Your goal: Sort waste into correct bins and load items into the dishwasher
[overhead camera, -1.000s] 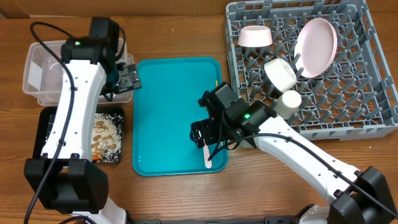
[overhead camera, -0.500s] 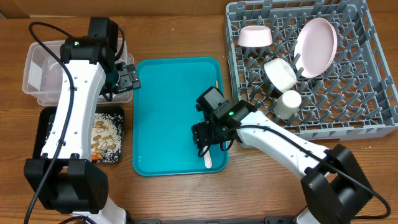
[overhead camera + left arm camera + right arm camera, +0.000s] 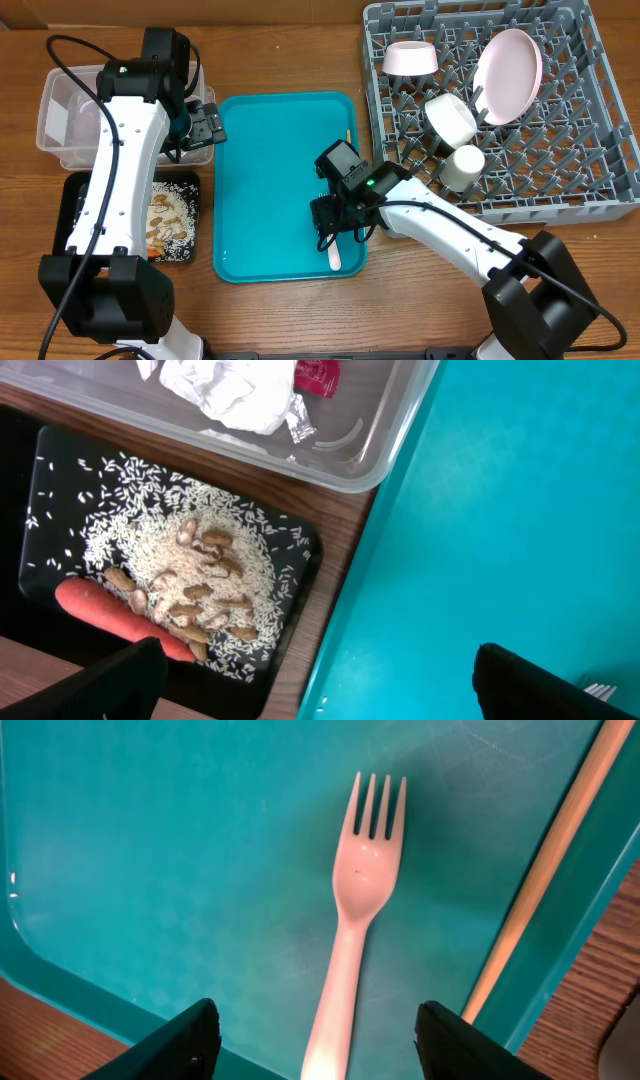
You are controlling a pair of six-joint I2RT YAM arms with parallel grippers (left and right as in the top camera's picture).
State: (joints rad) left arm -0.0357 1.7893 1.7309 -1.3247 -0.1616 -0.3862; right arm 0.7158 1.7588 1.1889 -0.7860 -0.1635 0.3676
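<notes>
Right gripper (image 3: 318, 1045) has dropped over the fork (image 3: 365, 870) lying flat on the teal tray (image 3: 150, 870), jaws open astride its handle. The left gripper (image 3: 320, 685) is wide open, empty. That flat handle might squirt out when pinched.

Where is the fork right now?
In the overhead view the fork lies on the teal tray, near its right rim beside the chopstick, directly below the right hand.

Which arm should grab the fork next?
Right. The right gripper hangs just over the fork on the tray, jaws open on either side of the handle. The left gripper is far off at the tray's other edge, by the tub.
</notes>
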